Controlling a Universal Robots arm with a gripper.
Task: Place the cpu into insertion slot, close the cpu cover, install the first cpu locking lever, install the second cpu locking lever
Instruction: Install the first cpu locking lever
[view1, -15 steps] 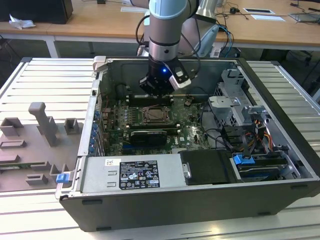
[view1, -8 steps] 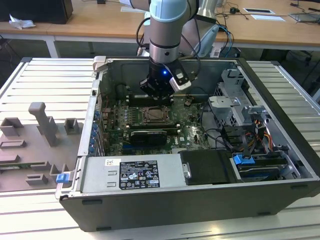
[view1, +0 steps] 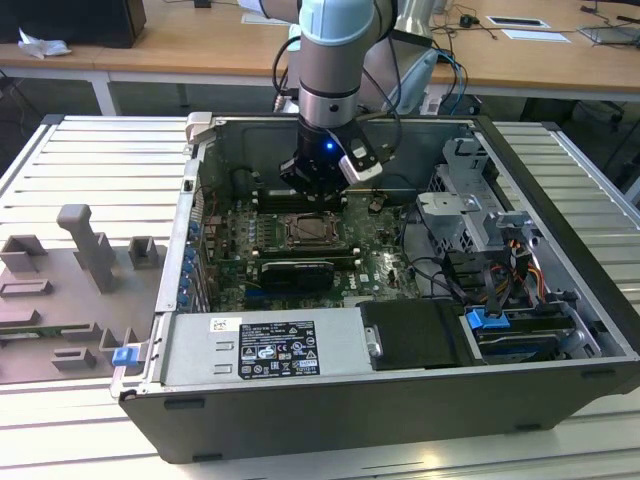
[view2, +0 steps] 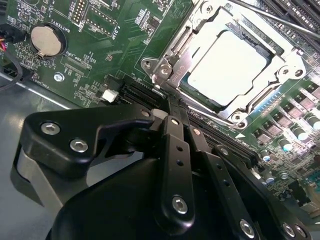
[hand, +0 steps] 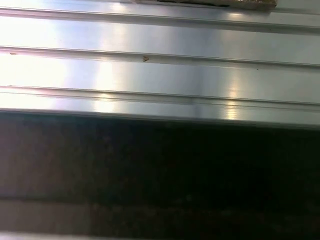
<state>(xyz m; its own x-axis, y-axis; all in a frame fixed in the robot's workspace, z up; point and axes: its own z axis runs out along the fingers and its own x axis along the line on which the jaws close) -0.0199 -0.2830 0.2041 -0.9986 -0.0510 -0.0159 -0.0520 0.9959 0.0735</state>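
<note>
A robot arm reaches down into an open computer case, its gripper (view1: 312, 190) hanging just above the insertion slot (view1: 308, 232) on the green board (view1: 225, 245). In the second wrist view the cpu (view2: 227, 67) already lies flat inside the slot, its pale face showing through the cut-out of the cpu cover (view2: 285, 65), which appears lowered over it. So the work seems to have reached the locking levers. A thin lever (view2: 280, 20) runs along the far edge of the cover; whether it is latched cannot be told. The fingers (view2: 175, 145) are drawn together to a narrow point with nothing between them, their tip right at the corner hinge bracket (view2: 162, 70) of the cover. Judged from this, the move in hand calls for a fine push on a slim metal lever close to fragile parts. The gripper's black body hides part of the board beside the slot, and the second lever cannot be made out. The first wrist view gives ribbed metal (hand: 160, 75) above a dark band
</note>
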